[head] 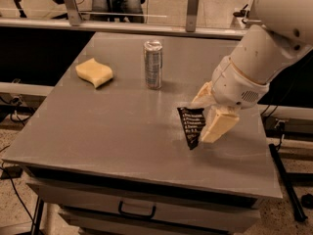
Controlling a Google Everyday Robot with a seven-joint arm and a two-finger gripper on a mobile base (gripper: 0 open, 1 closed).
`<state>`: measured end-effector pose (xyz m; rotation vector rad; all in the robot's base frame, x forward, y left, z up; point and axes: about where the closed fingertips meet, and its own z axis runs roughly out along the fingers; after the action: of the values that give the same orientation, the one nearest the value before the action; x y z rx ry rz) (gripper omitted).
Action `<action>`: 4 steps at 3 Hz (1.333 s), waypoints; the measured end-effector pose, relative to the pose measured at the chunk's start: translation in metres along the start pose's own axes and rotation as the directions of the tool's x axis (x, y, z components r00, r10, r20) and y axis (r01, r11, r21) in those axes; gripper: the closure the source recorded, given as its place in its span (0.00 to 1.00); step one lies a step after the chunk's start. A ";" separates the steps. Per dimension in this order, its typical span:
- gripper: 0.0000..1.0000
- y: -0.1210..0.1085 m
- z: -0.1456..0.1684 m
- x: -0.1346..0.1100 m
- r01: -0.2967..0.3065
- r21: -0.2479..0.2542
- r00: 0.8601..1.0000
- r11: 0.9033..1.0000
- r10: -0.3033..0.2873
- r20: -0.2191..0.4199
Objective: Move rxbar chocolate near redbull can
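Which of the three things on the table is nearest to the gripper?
The rxbar, the black wrapper held in the gripper at the right of the table. The can and the sponge stand apart, farther left.

White arm (264, 53) angled down from upper right, claw (211, 112) low, mid-right

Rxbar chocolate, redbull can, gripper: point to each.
rxbar chocolate (190, 127), camera view, middle of black wrapper.
redbull can (153, 65), camera view, middle of its side.
gripper (203, 119), camera view, between fingertips, at bar's right edge.

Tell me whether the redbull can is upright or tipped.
Upright: the redbull can stands on its base, rim up. The pincer, right of it, grips the rxbar chocolate.
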<state>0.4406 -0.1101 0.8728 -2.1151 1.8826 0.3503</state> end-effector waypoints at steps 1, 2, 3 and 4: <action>1.00 -0.029 -0.002 0.012 -0.006 0.033 1.000 0.999 0.007 -0.020; 1.00 -0.070 -0.007 0.027 -0.009 0.093 0.999 0.996 0.014 -0.050; 1.00 -0.126 -0.021 0.050 -0.059 0.206 0.996 0.977 0.072 -0.059; 1.00 -0.160 -0.026 0.061 -0.111 0.272 0.993 0.956 0.115 0.003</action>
<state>0.6063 -0.1593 0.8832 -1.8395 1.9385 0.0942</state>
